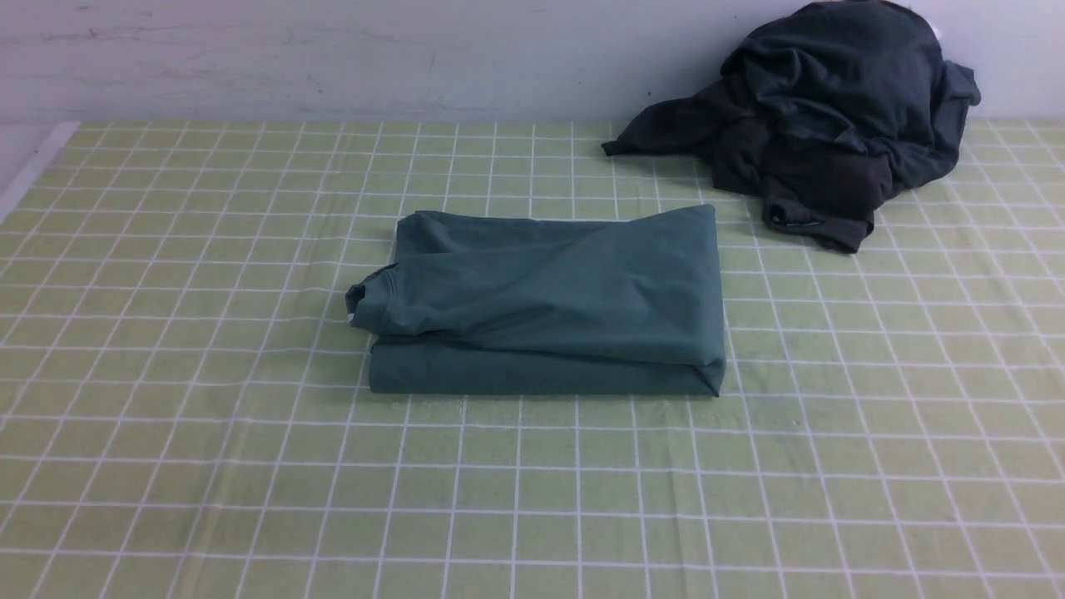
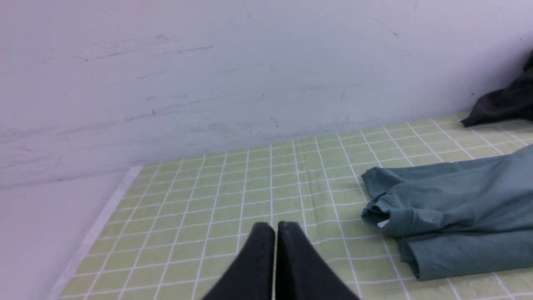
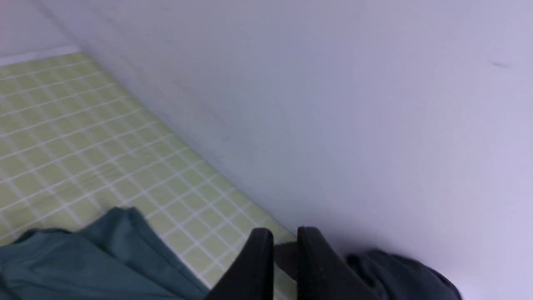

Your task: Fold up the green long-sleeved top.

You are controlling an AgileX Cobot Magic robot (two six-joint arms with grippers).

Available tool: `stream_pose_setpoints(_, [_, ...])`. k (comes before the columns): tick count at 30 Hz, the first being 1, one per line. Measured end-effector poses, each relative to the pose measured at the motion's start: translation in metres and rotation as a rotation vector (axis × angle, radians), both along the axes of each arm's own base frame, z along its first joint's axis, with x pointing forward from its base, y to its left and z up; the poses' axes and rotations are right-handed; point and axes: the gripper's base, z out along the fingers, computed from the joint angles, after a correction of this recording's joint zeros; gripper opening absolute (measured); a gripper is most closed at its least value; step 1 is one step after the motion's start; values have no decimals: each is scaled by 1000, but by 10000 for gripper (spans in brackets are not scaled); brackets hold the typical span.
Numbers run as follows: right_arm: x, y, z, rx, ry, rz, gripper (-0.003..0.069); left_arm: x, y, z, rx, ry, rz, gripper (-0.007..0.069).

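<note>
— What's on the bench (image 1: 166,466)?
— A dark clothes heap (image 1: 832,125) in the back right corner. The green top (image 1: 549,308) lies mid-bench, folded to a rectangle, collar toward the left edge.
— The arms?
— Left gripper (image 2: 275,227) above the bench, aimed at the back edge, jaws pressed together, empty. Right gripper (image 3: 285,233) near the heap, jaws slightly apart, empty.
</note>
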Motion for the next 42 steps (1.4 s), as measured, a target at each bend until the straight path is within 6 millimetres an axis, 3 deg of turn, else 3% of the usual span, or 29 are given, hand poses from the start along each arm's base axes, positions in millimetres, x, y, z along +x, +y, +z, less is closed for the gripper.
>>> stream_pose_setpoints(1, [-19,-22,-3,21,-76,-89,69,0,0,1,0,-9,0,-3])
stream_pose_setpoints(2, [-22,-24,-4,27,-85,-96,67,0,0,1,0,-9,0,-3])
stream_pose_setpoints(4, [-59,-47,-21,35,-276,-191,29,0,0,1,0,-11,1,-3])
stream_pose_setpoints(5, [-62,-49,-23,33,-295,-197,26,0,0,0,0,-10,1,-3])
stream_pose_setpoints(6, [-87,-56,-38,42,-458,-221,3,0,0,1,0,-11,1,-3])
stream_pose_setpoints(7, [-88,-57,-47,40,-459,-221,1,0,0,1,0,-12,1,-3])
stream_pose_setpoints(9, [-126,-58,-66,150,-741,-181,-10,0,0,1,0,-13,1,-3])
stream_pose_setpoints(11, [-145,-54,-73,283,-918,-112,-12,0,0,1,0,-17,1,-3])
stream_pose_setpoints(17, [-159,-49,-70,450,-1023,-38,-13,0,0,1,1,-18,2,-3])
stream_pose_setpoints(35, [-157,-47,-74,463,-983,-35,-13,0,-2,2,0,-22,-32,-3])
stream_pose_setpoints(39, [-166,-51,-77,457,-972,-37,-13,0,-2,2,0,-22,-32,-3])
stream_pose_setpoints(42, [-191,-64,-83,416,-1020,-96,-13,0,-2,2,0,-22,-32,-3])
